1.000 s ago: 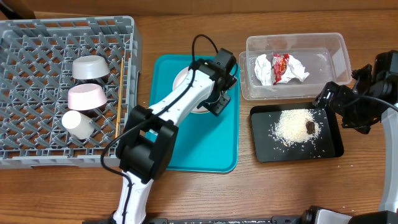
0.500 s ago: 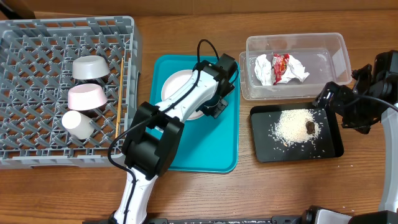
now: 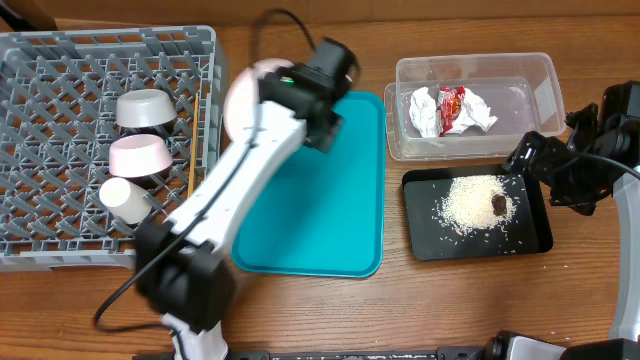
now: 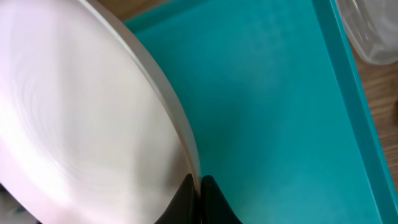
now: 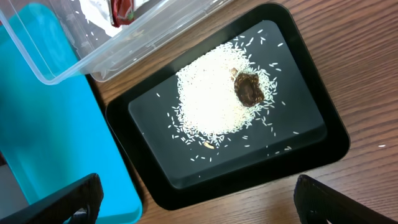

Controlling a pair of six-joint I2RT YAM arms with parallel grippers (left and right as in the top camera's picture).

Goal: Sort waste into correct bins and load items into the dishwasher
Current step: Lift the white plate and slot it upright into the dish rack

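My left gripper [image 4: 200,188] is shut on the rim of the white plate [image 3: 242,98]. The plate hangs tilted above the gap between the teal tray [image 3: 330,210] and the grey dishwasher rack [image 3: 60,60]; in the left wrist view the plate [image 4: 81,118] fills the left half. In the rack lie a grey bowl [image 3: 145,108], a pink bowl [image 3: 138,153], a white cup [image 3: 122,198] and chopsticks [image 3: 192,150]. The clear tub [image 3: 545,85] holds the napkin [image 3: 428,110] and red wrapper [image 3: 452,103]. Rice [image 5: 214,102] with a brown lump [image 5: 249,88] lies on the black tray [image 3: 430,238]. My right gripper [image 5: 205,208] is open beside that tray, holding nothing.
The teal tray has nothing on it. The left arm [image 3: 230,190] stretches diagonally over the tray's left edge. Bare wooden table [image 3: 450,300] lies in front of both trays.
The left gripper shut on the plate's rim and lifted it off the teal tray, up and left toward the rack. The right arm has not moved.
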